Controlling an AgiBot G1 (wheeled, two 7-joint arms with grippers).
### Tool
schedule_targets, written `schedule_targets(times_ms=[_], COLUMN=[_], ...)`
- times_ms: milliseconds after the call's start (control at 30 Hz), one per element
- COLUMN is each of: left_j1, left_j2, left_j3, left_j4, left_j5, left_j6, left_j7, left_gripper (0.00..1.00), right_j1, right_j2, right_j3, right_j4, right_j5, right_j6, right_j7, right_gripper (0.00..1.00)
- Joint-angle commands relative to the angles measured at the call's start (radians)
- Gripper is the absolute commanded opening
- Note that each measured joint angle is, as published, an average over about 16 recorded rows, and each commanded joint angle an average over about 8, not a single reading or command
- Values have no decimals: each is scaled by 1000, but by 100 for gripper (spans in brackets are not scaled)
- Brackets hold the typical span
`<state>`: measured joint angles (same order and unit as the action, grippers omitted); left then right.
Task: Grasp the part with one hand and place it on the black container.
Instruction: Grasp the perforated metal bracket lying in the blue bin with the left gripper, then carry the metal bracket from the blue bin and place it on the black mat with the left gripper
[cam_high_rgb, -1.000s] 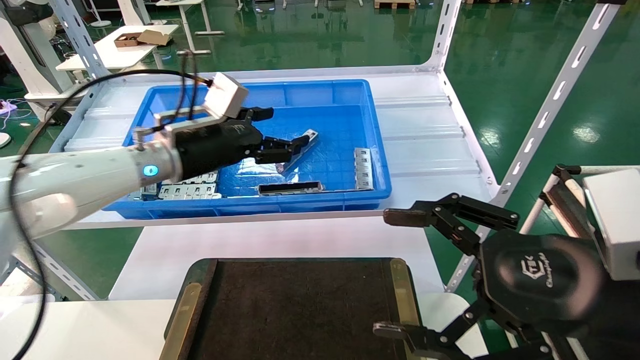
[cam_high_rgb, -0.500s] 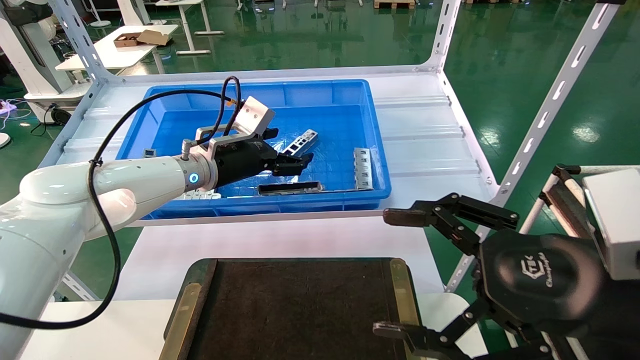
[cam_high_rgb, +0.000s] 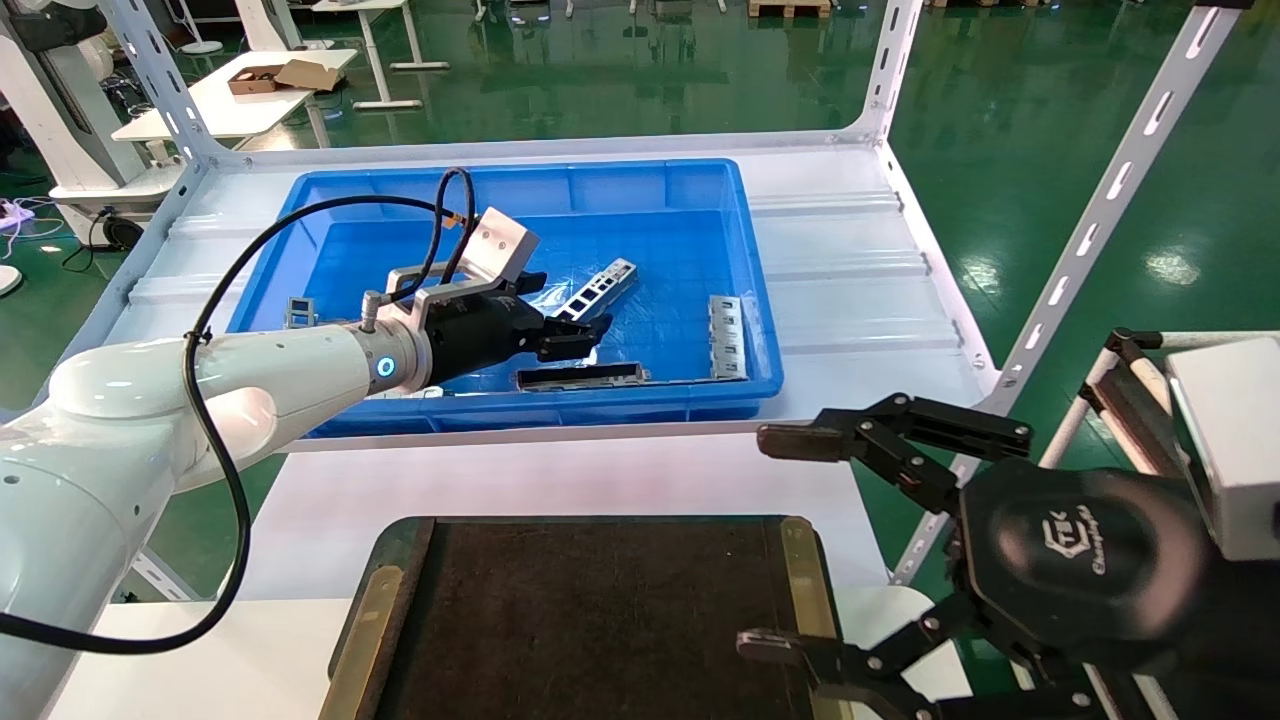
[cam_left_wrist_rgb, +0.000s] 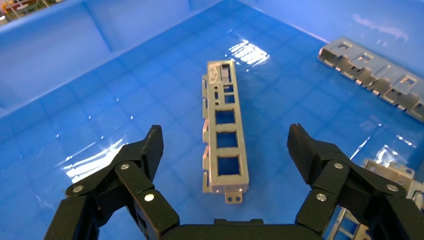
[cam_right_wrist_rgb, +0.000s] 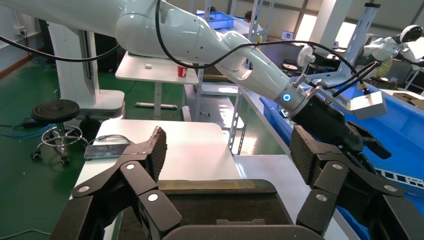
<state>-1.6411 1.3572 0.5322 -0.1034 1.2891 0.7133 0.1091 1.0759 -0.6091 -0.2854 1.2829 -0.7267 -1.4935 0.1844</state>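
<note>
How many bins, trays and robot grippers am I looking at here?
Blue bin: 1
Black container: 1
Grippers: 2, namely the left gripper over the bin and the right gripper beside the container
Total: 4

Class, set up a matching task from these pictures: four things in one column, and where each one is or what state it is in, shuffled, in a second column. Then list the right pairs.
Things
1. short silver-grey metal bar with square cut-outs
2. left gripper
3. right gripper
4. wide flat black container with brass-olive rims

States
A. open, beside the container's right rim
B. lying on the floor of the large blue plastic bin
C. holds nothing, nearest the robot
D. open over the bin, fingers either side of the bar

Pairs: 1-B, 2-D, 3-A, 4-C
</note>
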Motion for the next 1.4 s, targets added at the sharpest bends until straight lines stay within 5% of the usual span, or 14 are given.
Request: schedule_targets(times_ms=[33,1033,1400], left_j1=[1,27,-19], left_j2=[0,0,-28], left_j3=[4,59,32], left_j4=[1,-46,-56], left_j5=[-1,-71,-153], left_j6=[-6,-30,106], left_j7=[-3,-61,-40], left_gripper=[0,0,0], right_j1=[0,0,1], right_j2=[0,1,1], right_j3=[0,-2,-3], right_j4=[0,0,0], right_j5=[0,1,2], right_j6=[0,1,1], right_j7=[0,-1,-1], right_gripper=[0,0,0])
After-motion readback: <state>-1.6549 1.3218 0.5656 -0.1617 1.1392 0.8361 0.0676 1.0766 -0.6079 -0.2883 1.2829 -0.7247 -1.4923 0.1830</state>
